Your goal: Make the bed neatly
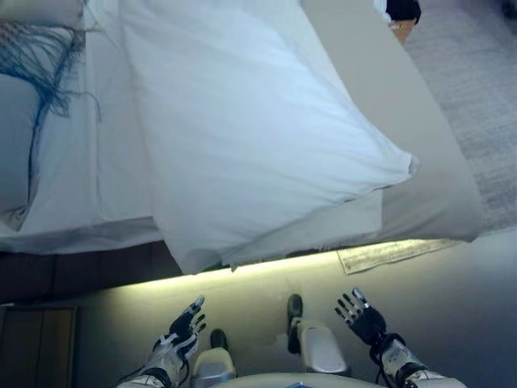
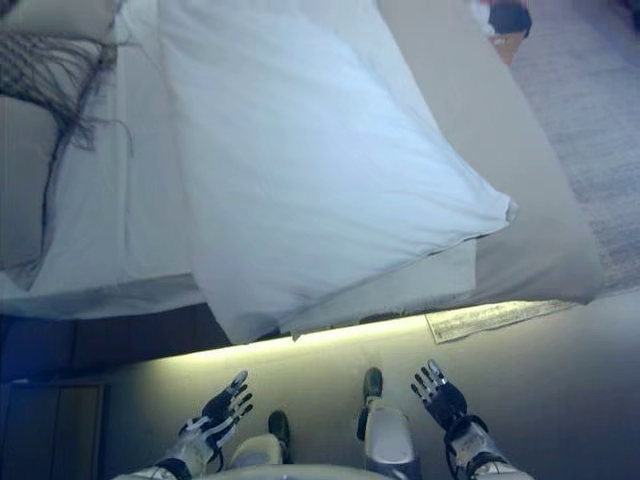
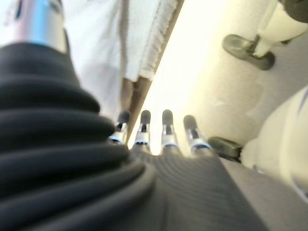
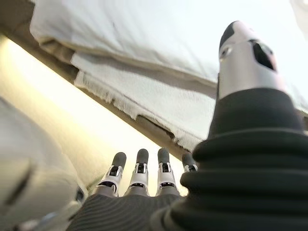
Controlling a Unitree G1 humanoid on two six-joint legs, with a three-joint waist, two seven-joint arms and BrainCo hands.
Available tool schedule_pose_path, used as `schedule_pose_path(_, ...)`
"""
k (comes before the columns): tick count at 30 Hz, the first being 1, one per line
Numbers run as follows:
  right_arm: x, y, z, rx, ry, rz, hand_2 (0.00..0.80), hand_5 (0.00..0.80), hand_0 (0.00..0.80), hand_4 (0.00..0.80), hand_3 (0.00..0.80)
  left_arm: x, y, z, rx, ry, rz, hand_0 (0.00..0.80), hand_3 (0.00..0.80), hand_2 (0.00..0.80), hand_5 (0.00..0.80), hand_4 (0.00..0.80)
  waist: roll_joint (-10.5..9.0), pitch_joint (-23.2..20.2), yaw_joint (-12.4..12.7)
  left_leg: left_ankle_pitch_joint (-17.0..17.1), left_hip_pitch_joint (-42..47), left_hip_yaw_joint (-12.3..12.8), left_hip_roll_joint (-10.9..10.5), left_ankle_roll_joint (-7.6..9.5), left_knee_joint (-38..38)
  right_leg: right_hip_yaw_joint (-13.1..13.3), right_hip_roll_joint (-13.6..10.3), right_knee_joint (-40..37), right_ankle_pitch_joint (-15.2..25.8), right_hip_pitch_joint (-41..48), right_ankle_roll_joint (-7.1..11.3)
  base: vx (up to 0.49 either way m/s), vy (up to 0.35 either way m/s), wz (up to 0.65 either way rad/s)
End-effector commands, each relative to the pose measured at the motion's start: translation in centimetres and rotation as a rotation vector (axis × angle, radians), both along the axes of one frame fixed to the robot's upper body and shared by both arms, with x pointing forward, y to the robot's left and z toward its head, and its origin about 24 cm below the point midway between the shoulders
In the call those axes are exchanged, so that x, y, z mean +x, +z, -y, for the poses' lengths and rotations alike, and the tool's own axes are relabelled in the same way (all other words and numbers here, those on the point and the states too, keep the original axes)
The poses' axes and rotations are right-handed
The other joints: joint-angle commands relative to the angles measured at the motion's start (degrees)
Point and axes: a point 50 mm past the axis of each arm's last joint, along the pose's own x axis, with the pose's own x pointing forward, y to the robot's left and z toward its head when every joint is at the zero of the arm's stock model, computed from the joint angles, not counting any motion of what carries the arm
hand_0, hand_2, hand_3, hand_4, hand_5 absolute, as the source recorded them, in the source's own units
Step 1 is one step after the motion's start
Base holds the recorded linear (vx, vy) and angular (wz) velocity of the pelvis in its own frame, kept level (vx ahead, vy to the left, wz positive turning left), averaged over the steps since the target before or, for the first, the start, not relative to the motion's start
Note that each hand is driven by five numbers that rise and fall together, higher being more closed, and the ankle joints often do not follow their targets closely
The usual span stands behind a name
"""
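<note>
A white duvet (image 1: 250, 129) lies askew across the bed, one corner (image 1: 408, 166) pointing right and its near edge hanging over the bed's side (image 1: 194, 259). A beige sheet (image 1: 420, 121) shows at the right. A grey pillow (image 1: 16, 137) under a blue fringed throw (image 1: 44, 56) lies at the left. My left hand (image 1: 184, 327) and right hand (image 1: 361, 315) are both open and empty, held well above the floor, short of the bed's edge. The wrist views show straight fingers (image 3: 166, 127) (image 4: 139, 166) with the duvet's hem (image 4: 144, 103) beyond them.
A lit strip runs under the bed's edge (image 1: 266, 267). A grey carpet's corner shows by the bed's near right corner. The carpet (image 1: 477, 97) lies at the right. A dark wooden nightstand (image 1: 36, 339) stands at the lower left.
</note>
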Motion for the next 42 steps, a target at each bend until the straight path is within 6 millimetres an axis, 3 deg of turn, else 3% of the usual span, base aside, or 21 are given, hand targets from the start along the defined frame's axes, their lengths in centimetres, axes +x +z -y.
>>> schedule_pose_path(1,0.7,0.1,-0.2,-0.013,0.019,0.01,0.0,0.0,0.0,0.0,0.0,-0.8,-0.2,-0.1,-0.013,0.046,0.003,0.0,0.0,0.0,0.0,0.0,-1.74,-0.6,2.3,9.5,-8.1,-3.7,-0.3,-0.99,12.7,0.0,-3.3,0.5,-1.0,5.2,1.5,0.169,0.226,-0.02)
schedule_pose_path(4,1.0,0.3,0.0,-0.023,-0.005,0.018,0.0,0.0,0.0,0.0,0.0,-1.1,-0.4,0.1,-0.01,0.044,-0.006,0.0,0.0,0.0,0.0,0.0,-0.41,-0.3,3.7,10.6,-8.7,-1.7,2.3,-1.08,-2.0,1.3,-3.5,0.7,-2.8,8.0,3.18,0.167,0.26,-0.37)
schedule_pose_path(6,1.3,0.3,0.0,-0.026,-0.02,0.016,0.0,0.0,0.0,0.0,0.0,-1.4,-0.4,-0.2,0.01,0.033,-0.026,0.0,0.0,0.0,0.0,0.0,-0.75,-0.4,4.1,8.3,-8.3,-2.7,1.1,-0.23,-1.4,1.5,-4.5,0.9,-3.0,8.8,3.57,0.134,0.158,-0.25)
schedule_pose_path(7,1.1,0.3,-0.1,-0.01,-0.034,0.019,0.0,0.0,0.0,0.0,0.0,-1.7,-0.4,-0.7,0.026,0.036,-0.036,0.0,0.0,0.0,0.0,0.0,-0.62,-1.0,4.0,7.3,-6.6,-2.0,0.7,0.09,-2.5,1.3,-5.3,1.4,-2.9,9.1,4.5,0.152,0.159,-0.39)
schedule_pose_path(11,0.4,-0.1,-0.7,0.022,-0.014,0.012,0.0,0.0,0.0,0.0,0.0,-2.6,-0.4,-2.0,0.041,0.036,-0.044,0.0,0.0,0.0,0.0,0.0,-0.53,-3.2,4.5,7.0,-1.3,-2.5,-0.2,0.73,-8.4,1.4,-6.7,-1.9,-0.2,10.9,6.79,0.167,0.113,-0.17)
schedule_pose_path(15,0.2,-0.3,-1.5,0.043,0.017,-0.005,0.0,0.0,0.0,0.0,0.0,-3.3,-0.4,-2.9,0.061,0.06,-0.064,0.0,0.0,0.0,0.0,0.0,-0.77,-5.3,4.9,7.3,0.8,-2.6,-0.6,1.39,-12.5,1.3,-6.6,-4.6,1.2,11.7,7.67,0.104,0.037,0.14)
schedule_pose_path(26,-1.7,-1.1,-1.4,0.044,-0.021,-0.093,0.0,0.0,0.0,0.0,0.0,-4.2,-0.6,-3.0,0.063,0.071,-0.108,0.0,0.0,0.0,0.0,0.0,-1.81,-7.2,5.0,6.1,2.3,-1.0,0.2,1.65,-12.3,1.1,-6.2,-5.4,-0.2,14.2,7.63,0.073,-0.044,-0.02)
schedule_pose_path(28,-1.8,-1.1,-1.3,0.045,-0.002,-0.092,0.0,0.0,0.0,0.0,0.0,-4.4,-0.7,-3.0,0.068,0.076,-0.116,0.0,0.0,0.0,0.0,0.0,-2.17,-7.2,4.9,5.5,2.4,-1.0,0.7,1.28,-10.2,1.7,-5.9,-5.6,-0.5,14.9,7.23,0.097,-0.056,-0.07)
schedule_pose_path(32,-1.5,-0.9,-0.9,0.021,0.042,-0.086,0.0,0.0,0.0,0.0,0.0,-4.5,-0.7,-2.7,0.054,0.082,-0.104,0.0,0.0,0.0,0.0,0.0,-3.07,-6.1,4.4,1.7,-0.8,0.0,0.7,0.37,1.1,3.0,-5.9,-4.3,-1.4,15.6,6.25,0.104,0.039,-0.11)
schedule_pose_path(35,-0.9,-0.5,-0.1,-0.001,0.0,-0.074,0.0,0.0,0.0,0.0,0.0,-3.2,-0.6,-1.9,0.026,0.031,-0.07,0.0,0.0,0.0,0.0,0.0,-2.3,-5.2,3.9,2.0,-2.0,0.2,0.5,1.31,0.1,3.3,-6.9,-0.3,-2.9,14.6,6.79,0.085,0.221,-0.08)
schedule_pose_path(37,-1.1,-0.6,0.0,-0.006,-0.022,-0.082,0.0,0.0,0.0,0.0,0.0,-2.4,-0.4,-1.8,0.019,0.023,-0.052,0.0,0.0,0.0,0.0,0.0,-2.02,-4.5,3.4,2.1,-1.7,-0.6,-1.3,3.01,-1.3,4.7,-8.6,6.7,-0.4,11.0,7.36,0.091,0.245,0.02)
schedule_pose_path(39,-1.2,-0.6,0.3,-0.026,-0.035,-0.085,0.0,0.0,0.0,0.0,0.0,-2.1,-0.3,-1.8,0.026,0.001,-0.041,0.0,0.0,0.0,0.0,0.0,-1.57,-2.9,3.0,2.0,-0.3,0.0,-2.3,4.11,-2.5,4.6,-11.4,17.9,6.7,3.2,8.31,0.062,0.175,0.08)
schedule_pose_path(42,0.7,0.1,0.4,-0.022,-0.093,-0.034,0.0,0.0,0.0,0.0,0.0,-1.5,0.2,-2.6,0.058,-0.009,-0.01,0.0,0.0,0.0,0.0,0.0,-1.98,-0.4,3.7,0.8,-0.4,0.1,-1.9,4.09,-2.1,3.3,-10.7,16.4,6.7,-2.5,8.11,0.007,-0.126,-0.1)
